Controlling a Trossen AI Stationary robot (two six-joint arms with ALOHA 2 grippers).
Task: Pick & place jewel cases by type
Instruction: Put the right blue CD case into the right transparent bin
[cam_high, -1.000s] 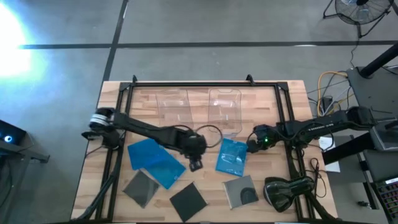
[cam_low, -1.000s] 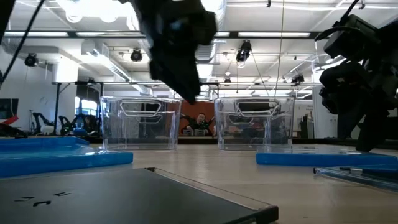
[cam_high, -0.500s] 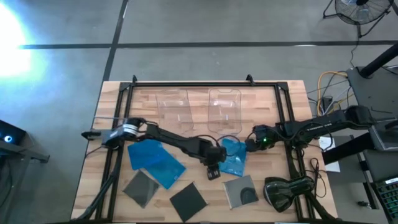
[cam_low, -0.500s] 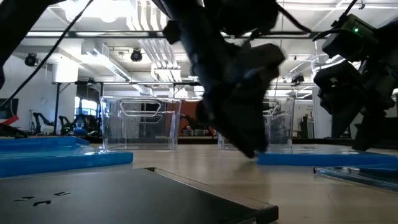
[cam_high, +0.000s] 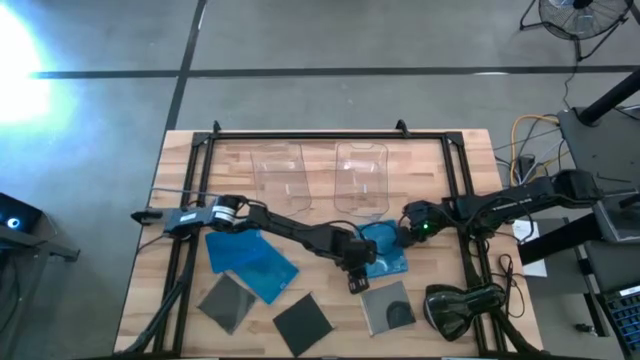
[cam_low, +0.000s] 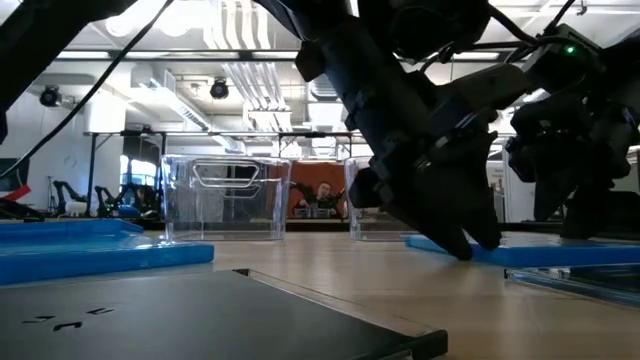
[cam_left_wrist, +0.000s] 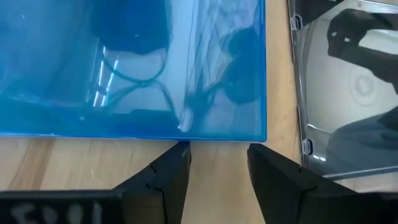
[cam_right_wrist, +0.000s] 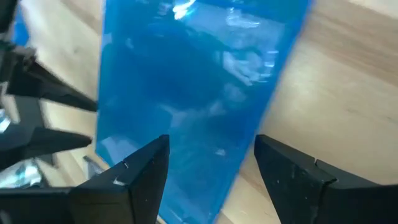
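Both grippers crowd one blue jewel case (cam_high: 385, 250) lying mid-table, right of centre. Left gripper (cam_left_wrist: 217, 165) and right gripper (cam_right_wrist: 211, 165) are both spread, holding nothing (awkward). They could collide, or shove it into the grey case (cam_high: 387, 307).

Left pincer (cam_high: 357, 284) now at blue case (cam_high: 385, 250)

- I've got L gripper (cam_high: 356, 283) at front edge of centre case (cam_high: 385, 250), R gripper (cam_high: 404, 228) at its right-rear.
- Two bins (cam_high: 320, 178) behind.
- Other cases (cam_high: 250, 262) left and front.
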